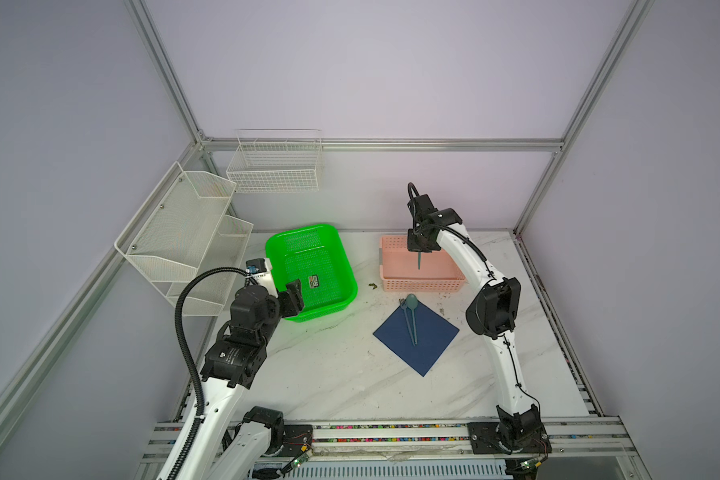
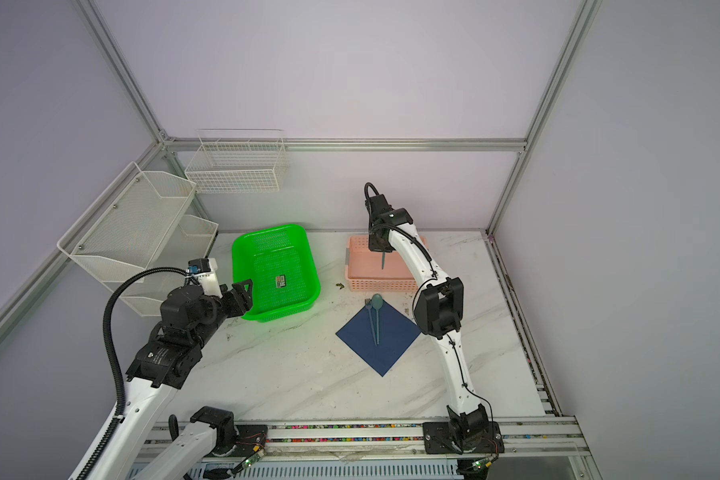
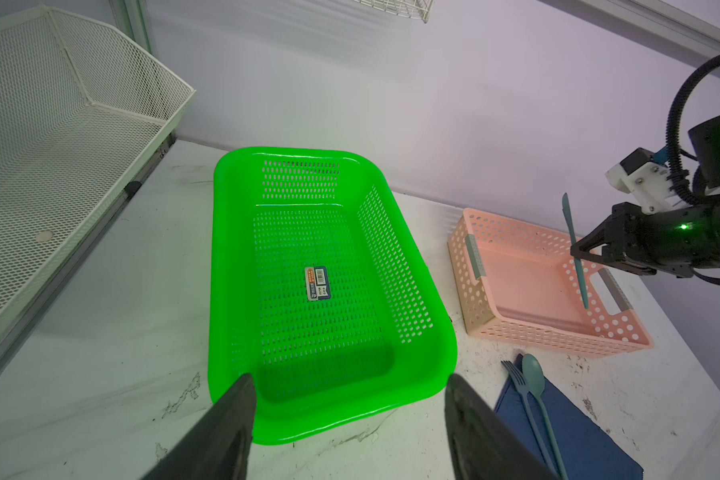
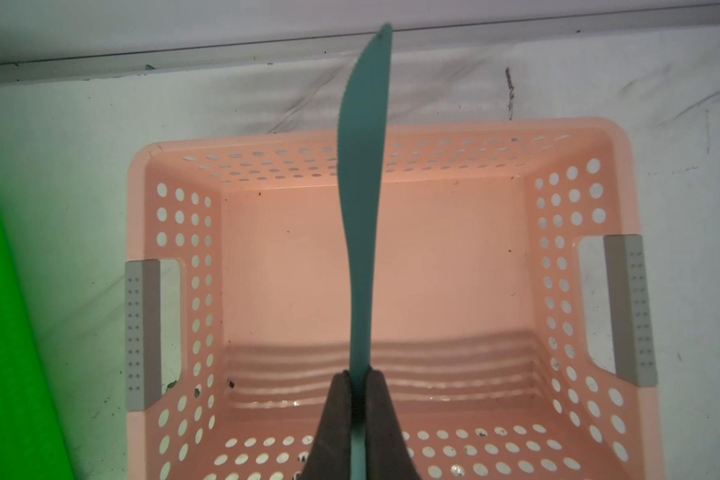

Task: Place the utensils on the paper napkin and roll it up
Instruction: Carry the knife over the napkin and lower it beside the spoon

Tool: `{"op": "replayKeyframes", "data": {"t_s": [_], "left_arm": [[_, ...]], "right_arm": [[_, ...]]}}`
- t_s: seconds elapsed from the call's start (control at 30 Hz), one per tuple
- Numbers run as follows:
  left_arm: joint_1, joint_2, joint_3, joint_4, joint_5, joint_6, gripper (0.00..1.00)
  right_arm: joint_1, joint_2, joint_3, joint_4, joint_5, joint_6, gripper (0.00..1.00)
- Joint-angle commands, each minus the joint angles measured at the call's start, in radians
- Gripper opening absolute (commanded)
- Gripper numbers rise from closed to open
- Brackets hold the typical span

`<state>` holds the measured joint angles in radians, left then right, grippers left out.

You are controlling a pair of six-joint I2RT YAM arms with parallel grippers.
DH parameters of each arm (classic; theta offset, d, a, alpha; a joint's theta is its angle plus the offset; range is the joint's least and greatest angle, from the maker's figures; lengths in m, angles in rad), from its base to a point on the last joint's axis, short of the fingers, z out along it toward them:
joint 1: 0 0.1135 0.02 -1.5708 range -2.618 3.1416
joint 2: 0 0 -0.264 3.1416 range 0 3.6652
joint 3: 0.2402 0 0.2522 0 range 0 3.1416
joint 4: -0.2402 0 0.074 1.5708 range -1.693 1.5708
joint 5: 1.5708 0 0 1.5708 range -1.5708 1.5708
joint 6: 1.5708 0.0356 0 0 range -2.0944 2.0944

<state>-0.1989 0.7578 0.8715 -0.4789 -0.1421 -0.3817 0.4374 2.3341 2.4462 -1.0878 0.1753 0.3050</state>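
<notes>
The navy paper napkin (image 1: 435, 334) (image 2: 395, 336) lies as a diamond on the marble table. On it a teal fork (image 1: 405, 311) and a round-bowled spoon (image 1: 412, 302) rest side by side, heads poking past its far corner. My right gripper (image 1: 420, 251) (image 4: 359, 379) is shut on a teal knife (image 4: 360, 199) (image 3: 574, 249), which hangs upright above the pink basket (image 1: 422, 286). My left gripper (image 1: 294, 297) (image 3: 348, 380) stands open and empty at the near rim of the green basket (image 1: 352, 286), apart from the napkin (image 3: 578, 436).
A small printed label (image 1: 315, 281) lies on the green basket's floor. A white mesh shelf rack (image 1: 184, 232) stands at the left wall, and a white wire basket (image 1: 275, 166) hangs on the back wall. The pink basket's floor (image 4: 433, 270) is bare.
</notes>
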Motion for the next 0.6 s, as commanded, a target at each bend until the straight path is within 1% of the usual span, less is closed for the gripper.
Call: {"op": "replayKeyframes", "data": {"t_s": [0.0, 0.2, 0.3, 0.43, 0.57], "left_arm": [[-0.002, -0.002, -0.026, 0.042, 0.001, 0.007, 0.71], [-0.002, 0.0, -0.032, 0.048, 0.016, -0.001, 0.71], [-0.002, -0.001, -0.036, 0.051, 0.028, -0.009, 0.71], [-0.005, 0.001, -0.048, 0.059, 0.053, -0.024, 0.71], [-0.004, 0.004, -0.06, 0.065, 0.079, -0.045, 0.71]], "right_arm": [[0.033, -0.133, -0.12, -0.032, 0.035, -0.018, 0.08], [0.07, -0.37, -0.467, 0.047, 0.039, -0.018, 0.09], [0.074, -0.492, -0.645, 0.11, 0.016, -0.011, 0.09], [0.089, -0.637, -0.866, 0.193, -0.053, 0.007, 0.09], [0.108, -0.722, -1.063, 0.287, -0.117, 0.032, 0.09]]}}
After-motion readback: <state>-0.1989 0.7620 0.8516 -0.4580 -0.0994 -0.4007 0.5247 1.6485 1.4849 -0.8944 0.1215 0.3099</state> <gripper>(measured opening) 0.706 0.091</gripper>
